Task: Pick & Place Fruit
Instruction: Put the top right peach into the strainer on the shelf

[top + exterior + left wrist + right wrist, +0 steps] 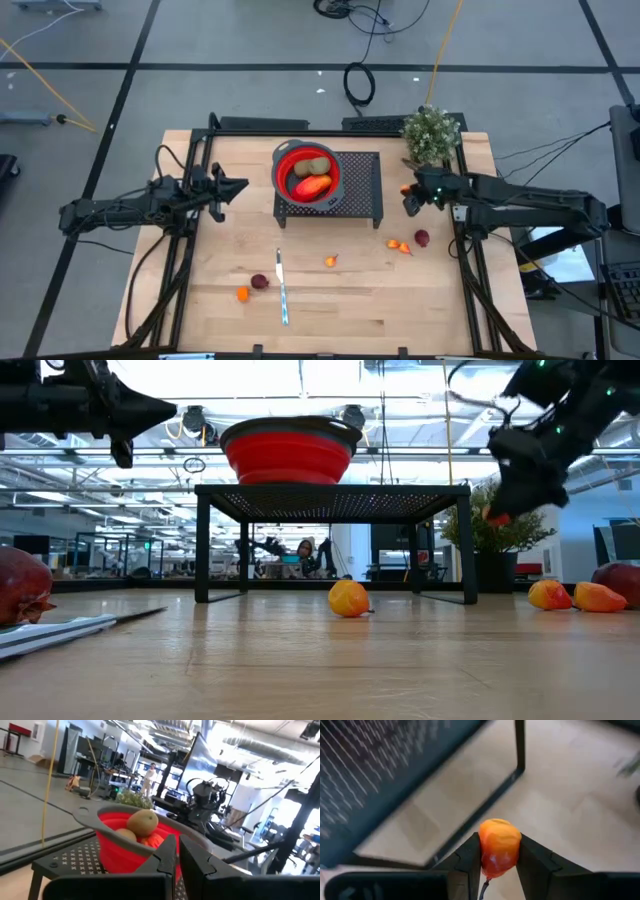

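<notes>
My right gripper [408, 196] hangs above the table just right of the black stand [365, 190], shut on a small orange fruit [499, 845]. The red bowl [283, 160] sits on the stand and holds a kiwi-like fruit [142, 822], a second brown one [125, 835] and a red-orange oval [312, 186]. More small fruit lie on the table: orange ones [330, 261] [398, 245] [242, 293] and dark red ones [421, 238] [259, 282]. My left gripper [238, 187] waits shut in the air, left of the stand. My right gripper pinches the small orange fruit by its two opposite sides [482, 851] between the two fingers. The fingers slant downward, coming from the table's right side. The fruit is lifted clear of the table, its upper half standing out past the fingertips [497, 517].
A silver knife [282, 285] lies on the near middle of the table. A potted plant [432, 135] stands at the far right corner, close behind my right gripper. Black frame rails run along both table sides. The stand's legs [203, 545] rise from the wood.
</notes>
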`<state>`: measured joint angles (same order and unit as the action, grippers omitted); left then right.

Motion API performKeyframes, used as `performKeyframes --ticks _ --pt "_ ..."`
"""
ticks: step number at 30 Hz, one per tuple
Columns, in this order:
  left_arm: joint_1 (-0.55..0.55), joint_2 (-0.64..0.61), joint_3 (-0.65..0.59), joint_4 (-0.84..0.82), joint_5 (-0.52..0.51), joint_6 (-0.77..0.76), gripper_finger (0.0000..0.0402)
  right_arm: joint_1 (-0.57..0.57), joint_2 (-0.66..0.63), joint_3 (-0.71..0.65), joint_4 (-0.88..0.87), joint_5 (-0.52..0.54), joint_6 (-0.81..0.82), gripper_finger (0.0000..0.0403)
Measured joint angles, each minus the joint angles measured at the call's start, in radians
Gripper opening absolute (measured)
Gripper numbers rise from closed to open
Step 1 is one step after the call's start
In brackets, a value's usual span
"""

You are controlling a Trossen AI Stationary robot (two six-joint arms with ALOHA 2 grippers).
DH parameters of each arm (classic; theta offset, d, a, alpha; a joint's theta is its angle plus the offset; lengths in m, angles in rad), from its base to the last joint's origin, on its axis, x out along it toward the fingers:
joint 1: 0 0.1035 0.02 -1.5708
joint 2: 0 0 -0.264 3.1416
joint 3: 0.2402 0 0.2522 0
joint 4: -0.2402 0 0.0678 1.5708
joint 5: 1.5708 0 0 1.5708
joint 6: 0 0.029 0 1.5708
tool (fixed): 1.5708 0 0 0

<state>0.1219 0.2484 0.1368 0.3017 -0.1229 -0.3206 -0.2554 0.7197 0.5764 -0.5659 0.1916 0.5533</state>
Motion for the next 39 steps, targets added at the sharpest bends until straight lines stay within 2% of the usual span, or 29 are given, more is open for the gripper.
performKeyframes --ticks 7,19,23,32,39 --pt "0.000 0.000 0.000 0.026 -0.014 -0.077 0.0019 0.000 -0.064 0.088 0.049 0.050 -0.065 0.0094" --pt "0.000 0.000 0.000 0.063 -0.116 -0.215 0.0031 0.000 -0.050 0.134 0.518 0.039 -0.216 0.0098" --pt "0.000 0.000 0.000 0.074 -0.123 -0.266 0.0067 0.001 -0.018 0.134 0.625 0.015 -0.233 0.0099" --pt "0.000 0.000 0.000 0.079 -0.123 -0.374 0.0195 0.028 0.110 0.134 0.840 -0.041 -0.260 0.0100" --pt "0.000 0.000 0.000 0.153 -0.158 -0.379 0.0272 0.060 0.222 0.134 1.028 -0.066 -0.350 0.0100"
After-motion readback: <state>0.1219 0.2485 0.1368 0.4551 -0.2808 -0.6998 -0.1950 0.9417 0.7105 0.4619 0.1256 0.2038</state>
